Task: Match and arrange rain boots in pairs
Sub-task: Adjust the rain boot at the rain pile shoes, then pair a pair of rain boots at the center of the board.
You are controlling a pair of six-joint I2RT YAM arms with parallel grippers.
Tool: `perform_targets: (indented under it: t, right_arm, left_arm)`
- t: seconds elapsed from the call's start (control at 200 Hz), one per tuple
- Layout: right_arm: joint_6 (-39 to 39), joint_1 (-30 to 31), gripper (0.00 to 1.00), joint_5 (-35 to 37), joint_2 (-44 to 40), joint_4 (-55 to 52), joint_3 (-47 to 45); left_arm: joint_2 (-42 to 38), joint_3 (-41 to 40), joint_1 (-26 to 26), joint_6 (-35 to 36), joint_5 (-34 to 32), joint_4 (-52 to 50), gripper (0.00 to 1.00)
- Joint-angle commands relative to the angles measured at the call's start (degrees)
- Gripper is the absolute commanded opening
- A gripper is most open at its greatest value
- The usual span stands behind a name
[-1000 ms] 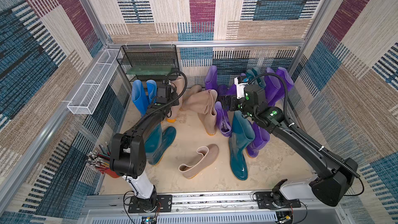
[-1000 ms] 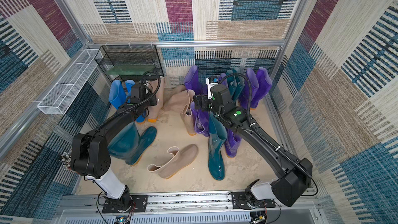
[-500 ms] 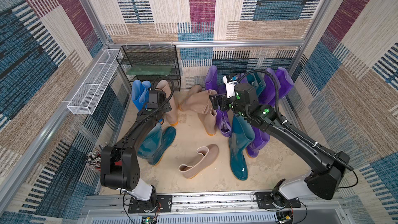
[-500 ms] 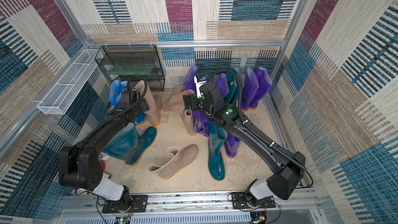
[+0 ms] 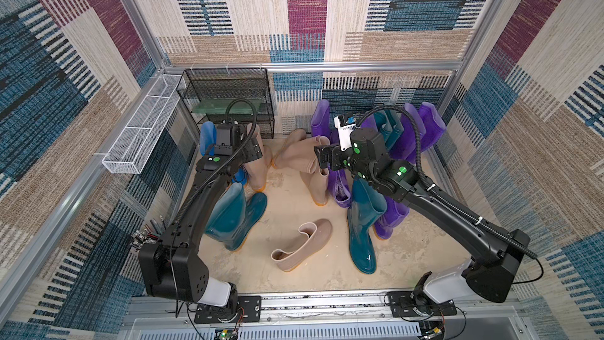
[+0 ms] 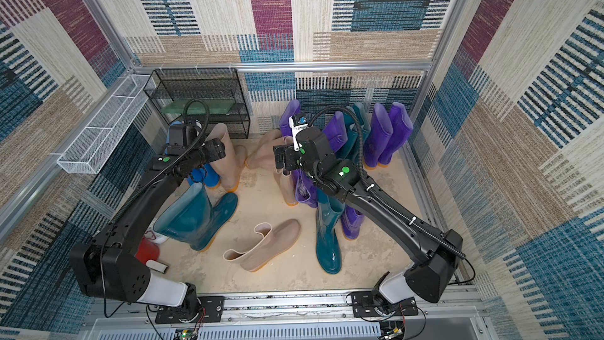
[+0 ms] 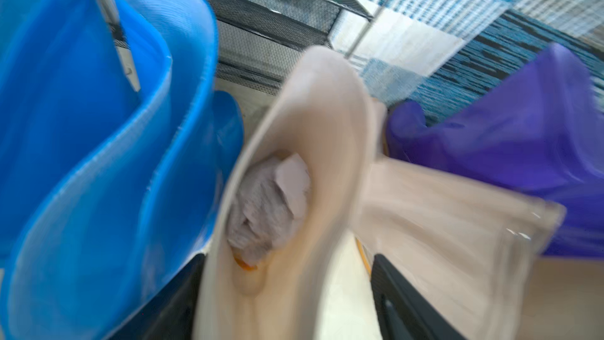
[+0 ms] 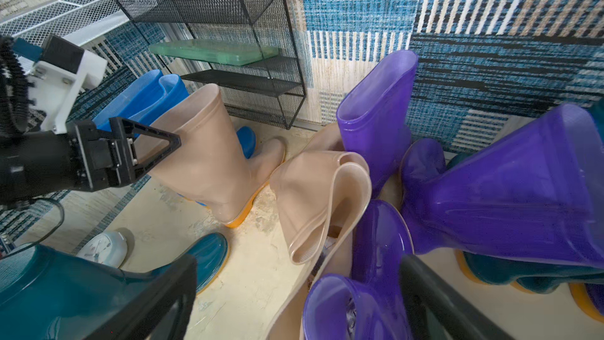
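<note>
Sandy floor (image 5: 287, 201): the tall tan boot (image 5: 256, 161) is stood upright just before the black wire shelf (image 5: 228, 93), beside the blue pair (image 5: 209, 135), straddled by the left gripper (image 7: 286, 263), jaws spread, nothing clamped. Farther from the shelf the right gripper (image 8: 299, 261) is held open above slumped tan boots (image 8: 320, 197). Pairing is judged partly done; a toppled short tan boot (image 5: 300, 245) and separated teal boots (image 5: 359, 230) are left unmatched.

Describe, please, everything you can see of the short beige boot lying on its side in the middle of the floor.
In both top views the short beige boot looks like smooth, dull rubber with a thin orange sole edge. It lies on its side on the pale floor, shaft mouth open towards the back left, toe pointing to the back right. It rests between the left teal boot and the upright teal boot, touching neither.
</note>
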Motion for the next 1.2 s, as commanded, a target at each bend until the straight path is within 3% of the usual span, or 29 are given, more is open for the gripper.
perform_targets:
  t: [0.0, 0.09, 0.19, 0.28, 0.631, 0.856, 0.906, 0.982, 1.097, 1.192]
  right_arm:
    - [-1.1, -0.7, 0.99, 4.4, -1.4, 0.5, -0.4]
    - [-0.9, -2.6, 0.99, 5.1, -2.8, 0.1, -1.4]
    - [-0.1, -4.8, 0.99, 4.5, -4.7, 0.5, -3.5]
    - [0.8, -6.8, 0.99, 2.5, -6.5, 1.4, -5.7]
    - [1.0, -10.7, 0.98, -1.3, -10.5, 4.5, -12.2]
    - [1.3, -13.8, 0.98, -3.7, -11.7, 6.6, -15.8]
    - [1.6, -14.4, 0.98, -3.9, -11.9, 6.8, -16.3]
    - [2.3, -15.2, 0.98, -4.5, -12.4, 7.1, -16.8]
    - [3.0, -16.4, 0.98, -4.7, -13.6, 7.4, -17.5]
    - [3.1, -17.4, 0.98, -6.0, -15.1, 9.0, -18.8]
  left_arm:
    - [-0.3, 3.7, -5.6, 5.6, -0.6, -5.6, 0.77]
    - [-0.8, 6.0, -11.3, 9.9, -4.3, -6.4, 0.75]
    - [0.5, 8.2, -15.1, 12.4, -2.1, -6.8, 0.67]
    - [2.7, 9.5, -17.6, 13.9, -2.9, -7.2, 0.67]
    - [19.3, 14.6, -21.6, 14.1, -0.1, -7.4, 0.7]
    - [24.6, 16.4, -22.2, 12.8, -5.3, -6.7, 0.7]
    - [25.9, 17.5, -22.2, 12.8, -8.0, -6.9, 0.64]
    - [27.8, 20.2, -22.1, 13.1, -13.6, -9.0, 0.44]
    - [30.9, 28.6, -21.4, 15.2, -18.6, -17.6, 0.01]
    - [32.4, 36.6, -20.1, 15.8, -18.9, -24.6, 0.0]
